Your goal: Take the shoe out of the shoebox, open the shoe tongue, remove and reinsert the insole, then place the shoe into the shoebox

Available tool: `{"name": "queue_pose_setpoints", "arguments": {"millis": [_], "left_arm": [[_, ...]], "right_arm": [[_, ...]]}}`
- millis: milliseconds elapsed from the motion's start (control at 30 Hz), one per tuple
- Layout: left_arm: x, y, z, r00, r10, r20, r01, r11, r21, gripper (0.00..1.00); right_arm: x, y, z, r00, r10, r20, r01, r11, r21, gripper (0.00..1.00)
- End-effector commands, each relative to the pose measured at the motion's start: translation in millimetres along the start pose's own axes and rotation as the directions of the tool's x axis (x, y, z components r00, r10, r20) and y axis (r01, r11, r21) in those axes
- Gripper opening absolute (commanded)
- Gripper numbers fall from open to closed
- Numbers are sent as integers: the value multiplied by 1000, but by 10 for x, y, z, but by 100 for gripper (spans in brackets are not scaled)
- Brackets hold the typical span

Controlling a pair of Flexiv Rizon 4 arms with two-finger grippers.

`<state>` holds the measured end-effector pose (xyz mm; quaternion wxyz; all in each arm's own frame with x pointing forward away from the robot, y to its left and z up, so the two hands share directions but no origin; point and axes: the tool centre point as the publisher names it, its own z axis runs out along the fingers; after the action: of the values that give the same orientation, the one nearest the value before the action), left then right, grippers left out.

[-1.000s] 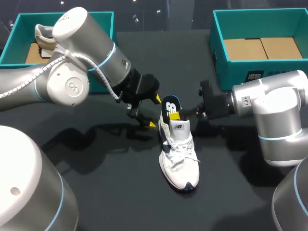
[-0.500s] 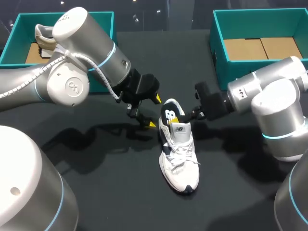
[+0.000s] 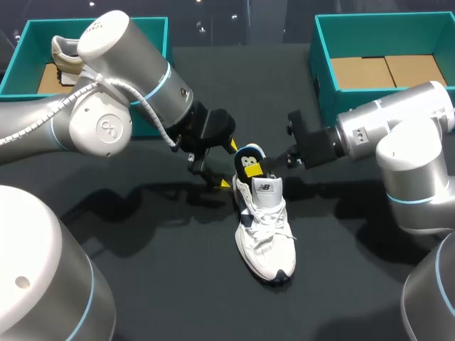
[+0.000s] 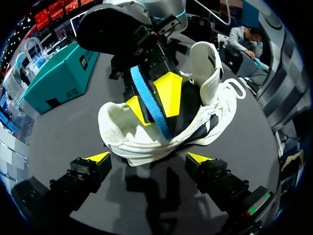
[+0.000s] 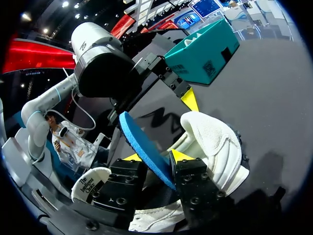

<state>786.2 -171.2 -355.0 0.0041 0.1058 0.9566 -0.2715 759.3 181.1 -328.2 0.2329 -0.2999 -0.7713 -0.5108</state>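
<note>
- Centrally on the black table (image 3: 142, 270) lies the white sneaker (image 3: 264, 234), sole down. Its toe points toward the robot and its heel opening away from it.
- The sneaker's tongue (image 3: 265, 189) stands up out of the laces.
- The insole (image 3: 249, 160) rises steeply out of the heel opening, with its lower part down inside the shoe. One face is black and the other is bright blue, as the left wrist view (image 4: 149, 105) and the right wrist view (image 5: 142, 147) show.
- The right gripper (image 3: 254, 169) comes in from the right and loosely straddles the insole. One yellow tip is on each side, just above the sneaker's collar (image 5: 215, 142). The left wrist view shows the same loose straddle.
- The left gripper (image 3: 229, 165) sits just beside the heel, on the sneaker's left. Its fingers are spread wide and grasp nothing.
- Seen from its own wrist, the left gripper (image 4: 148, 159) has the heel (image 4: 122, 137) just ahead of the gap, and neither fingertip touches it.
- A teal shoebox (image 3: 43, 30) sits at the far left corner, with another shoe (image 3: 64, 53) inside it.
- A second teal shoebox (image 3: 334, 99) sits at the far right, showing a bare cardboard floor.
</note>
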Motion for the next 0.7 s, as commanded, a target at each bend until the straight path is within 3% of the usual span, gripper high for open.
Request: {"name": "queue_pose_setpoints", "arguments": {"millis": [33,133,267,333,400,433,467,700], "left_arm": [[-2,0,7,1000,1,0,-1,1000,-2,100],[-2,0,7,1000,1,0,-1,1000,-2,100],[-2,0,7,1000,1,0,-1,1000,-2,100],[-2,0,7,1000,1,0,-1,1000,-2,100],[-2,0,7,1000,1,0,-1,1000,-2,100],[-2,0,7,1000,1,0,-1,1000,-2,100],[-2,0,7,1000,1,0,-1,1000,-2,100],[-2,0,7,1000,1,0,-1,1000,-2,100]], "right_arm": [[16,9,-29,1000,-24,-7,24,998,-60,27],[-4,60,-25,999,-49,-18,48,996,-77,32],[-36,136,-15,996,-84,-35,80,991,-104,30],[-75,180,3,994,-96,-44,90,989,-119,26],[-124,207,26,993,-102,-55,94,987,-129,15],[-158,212,40,993,-101,-58,92,987,-133,3],[-200,209,55,994,-92,-64,83,988,-133,0],[-277,-26,86,999,-3,-54,-2,995,-102,0]]}}
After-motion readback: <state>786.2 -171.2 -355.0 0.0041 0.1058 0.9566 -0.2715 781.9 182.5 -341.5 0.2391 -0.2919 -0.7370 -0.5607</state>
